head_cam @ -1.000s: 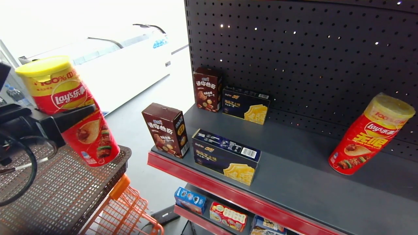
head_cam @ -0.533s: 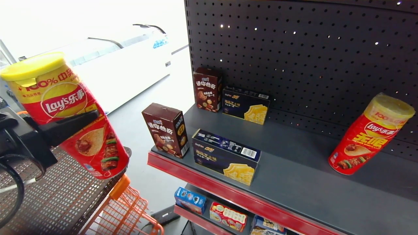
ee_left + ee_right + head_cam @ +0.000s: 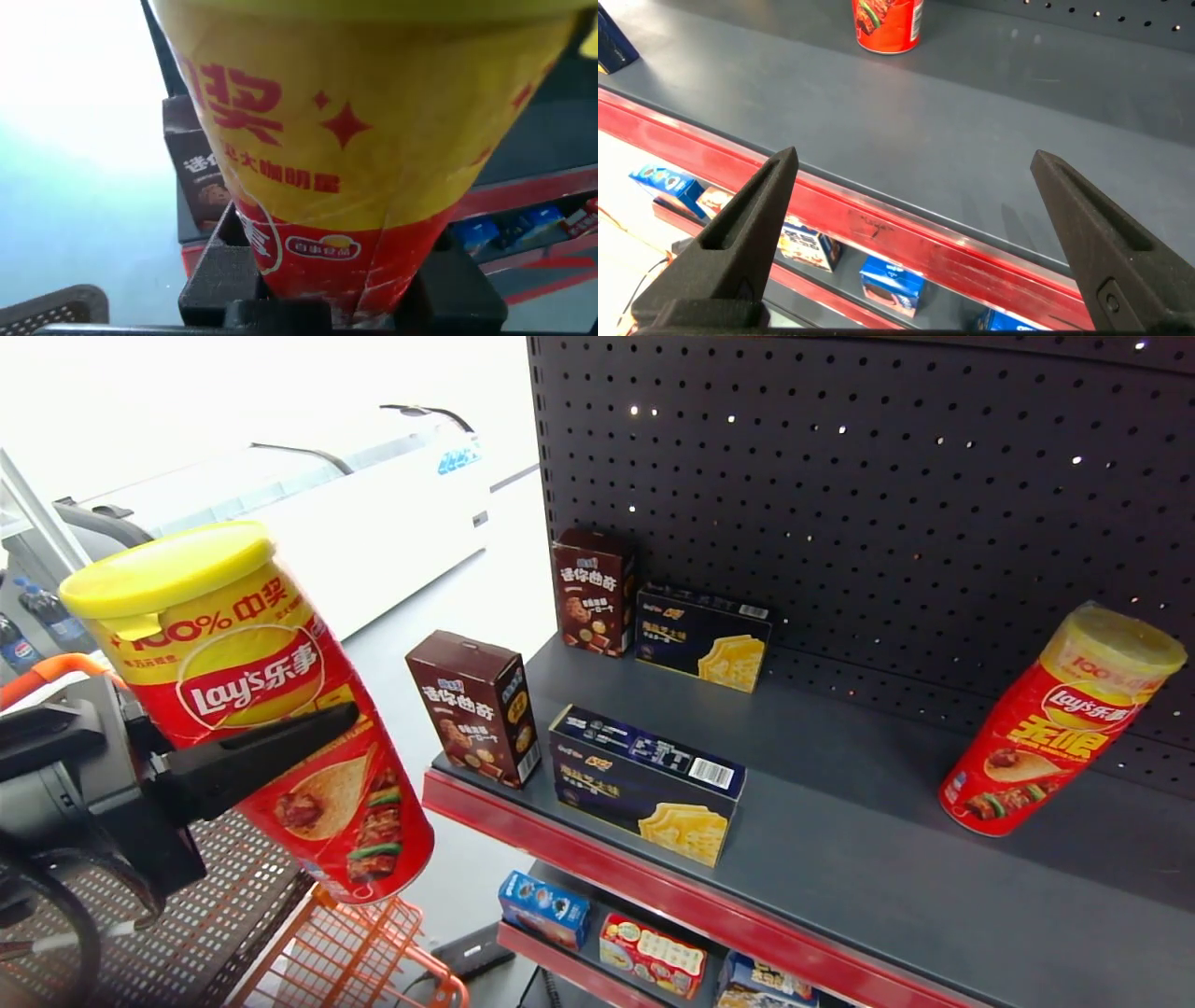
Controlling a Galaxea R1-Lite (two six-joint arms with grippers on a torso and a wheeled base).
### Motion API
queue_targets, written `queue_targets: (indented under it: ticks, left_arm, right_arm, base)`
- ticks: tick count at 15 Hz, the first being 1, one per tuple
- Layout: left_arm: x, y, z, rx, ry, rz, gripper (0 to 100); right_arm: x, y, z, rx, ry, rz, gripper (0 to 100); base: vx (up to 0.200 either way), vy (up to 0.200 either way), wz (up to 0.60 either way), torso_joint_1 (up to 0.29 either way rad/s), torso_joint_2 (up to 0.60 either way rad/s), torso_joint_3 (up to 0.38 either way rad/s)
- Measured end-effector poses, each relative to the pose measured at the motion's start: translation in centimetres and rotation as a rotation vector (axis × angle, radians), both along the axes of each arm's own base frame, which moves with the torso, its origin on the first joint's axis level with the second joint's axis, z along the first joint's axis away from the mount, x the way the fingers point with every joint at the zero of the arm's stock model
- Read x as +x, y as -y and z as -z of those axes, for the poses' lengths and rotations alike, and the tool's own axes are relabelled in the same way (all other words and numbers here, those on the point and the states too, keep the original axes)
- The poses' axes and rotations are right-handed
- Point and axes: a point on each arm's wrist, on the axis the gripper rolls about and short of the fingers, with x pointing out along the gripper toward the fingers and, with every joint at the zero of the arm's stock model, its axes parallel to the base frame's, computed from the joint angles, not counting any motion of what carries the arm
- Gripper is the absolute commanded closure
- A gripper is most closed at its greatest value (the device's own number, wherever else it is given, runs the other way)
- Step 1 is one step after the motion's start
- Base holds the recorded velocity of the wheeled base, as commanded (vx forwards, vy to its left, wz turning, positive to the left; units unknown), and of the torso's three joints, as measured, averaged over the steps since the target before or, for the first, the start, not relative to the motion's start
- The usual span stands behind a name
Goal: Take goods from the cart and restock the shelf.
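Status, left to right.

Left gripper (image 3: 271, 747) is clamped across the middle of a chip can (image 3: 243, 691). The lid is up and the can is tilted, in the air over the edge of the cart (image 3: 233, 915). It is apart from the shelf (image 3: 840, 859), off its left end. The left wrist view agrees: the can's wall is squeezed between both fingers. So for this item the pick looks done and the placement isn't.

I can't tell how much stock is left in the cart. From here I see only its mesh tray and part of the orange basket.

Left half of the shelf is stocked with two brown boxes (image 3: 476, 707) and two blue boxes (image 3: 653, 784). One pair sits near the front lip and one pair near the back panel (image 3: 887, 523).

To the right of the boxes there's a wide bare stretch of shelf. At the far right a second can (image 3: 1055, 723) stands near the back panel. My read is that the held can belongs in that stretch, probably near its twin.

Right gripper (image 3: 924, 243) hangs over the shelf's front edge with fingers spread wide and nothing between them.

Overall I judge the task partway through. One can is shelved, one is in hand awaiting transfer across and set-down, and the rest is unknown.
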Motion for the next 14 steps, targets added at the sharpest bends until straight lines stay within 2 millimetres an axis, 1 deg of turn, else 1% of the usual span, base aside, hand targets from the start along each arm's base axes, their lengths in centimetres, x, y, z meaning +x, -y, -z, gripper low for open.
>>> queue_targets:
  ticks: [4, 10, 14]
  left_arm:
    - [0.2, 1.2, 0.0, -0.006, 0.009, 0.093, 100]
    - [0.3, 1.8, 0.3, -0.003, -0.006, 0.13, 100]
    - [0.4, 2.4, -0.3, -0.008, 0.01, 0.168, 100]
  right_arm:
    - [0.0, 0.0, 0.0, -0.002, 0.0, -0.003, 0]
    - [0.0, 0.0, 0.0, -0.001, 0.0, -0.004, 0]
    - [0.0, 0.0, 0.0, -0.001, 0.001, -0.003, 0]
  base:
    - [0.0, 0.0, 0.0, 0.0, 0.0, 0.0]
    - [0.0, 0.0, 0.0, 0.0, 0.0, 0.0]
    - [0.0, 0.0, -0.6, 0.002, 0.0, 0.005]
